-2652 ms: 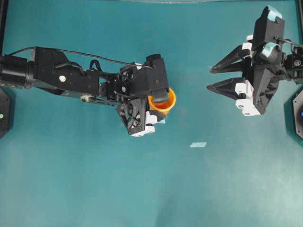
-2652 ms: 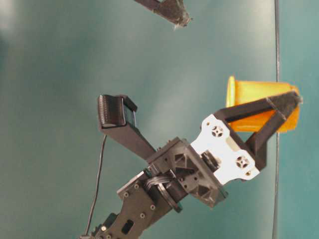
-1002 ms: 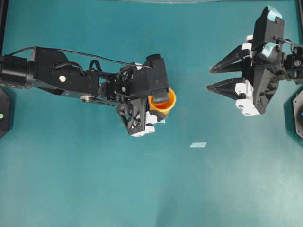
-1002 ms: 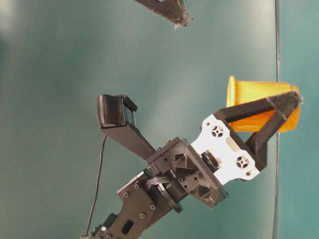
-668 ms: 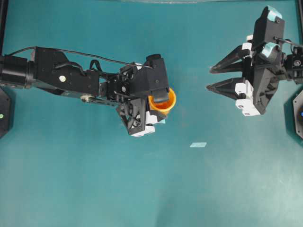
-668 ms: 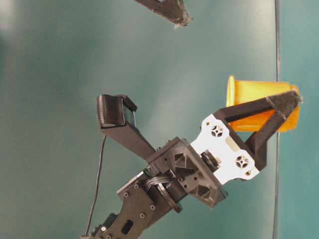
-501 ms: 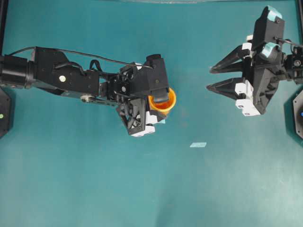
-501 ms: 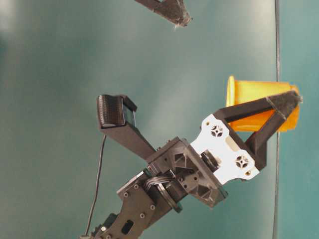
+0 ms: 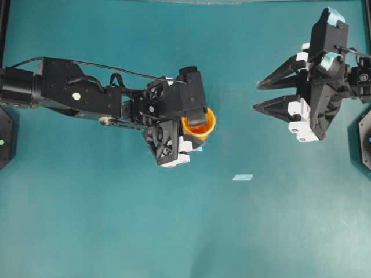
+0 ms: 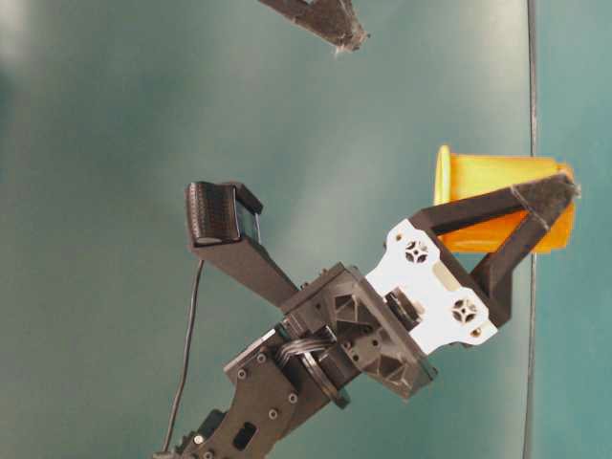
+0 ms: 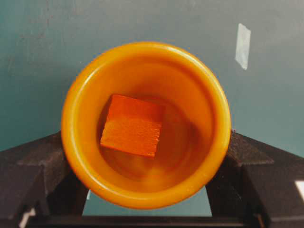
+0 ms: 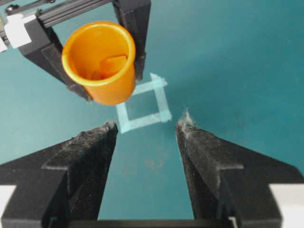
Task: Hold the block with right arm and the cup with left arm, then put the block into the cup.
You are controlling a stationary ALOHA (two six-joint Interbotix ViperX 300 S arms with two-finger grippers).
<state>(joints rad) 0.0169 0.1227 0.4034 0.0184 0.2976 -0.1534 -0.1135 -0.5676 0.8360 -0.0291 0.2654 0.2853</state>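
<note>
The block [image 11: 132, 124] lies inside the cup [image 11: 145, 124], gripped by the left pincer [image 9: 196, 134]; the right pincer [image 9: 257, 96], empty and spread, should stay clear.

No readable text, label, brand, number or sign anywhere: none on the small round yellow-orange plastic cup [image 11: 145, 124], none on the teal tabletop [image 9: 116, 220].

Block [image 11: 131, 125] lies inside the cup [image 11: 145, 123], on its bottom. Cup sits upright between the fingers of the left gripper [image 9: 194, 134], near table centre in the overhead view. Right gripper [image 9: 256, 96] stands well apart at the right, nothing between its fingers. A tape square [image 12: 143, 104] lies on the table [image 9: 174, 231] just beside the cup.
</note>
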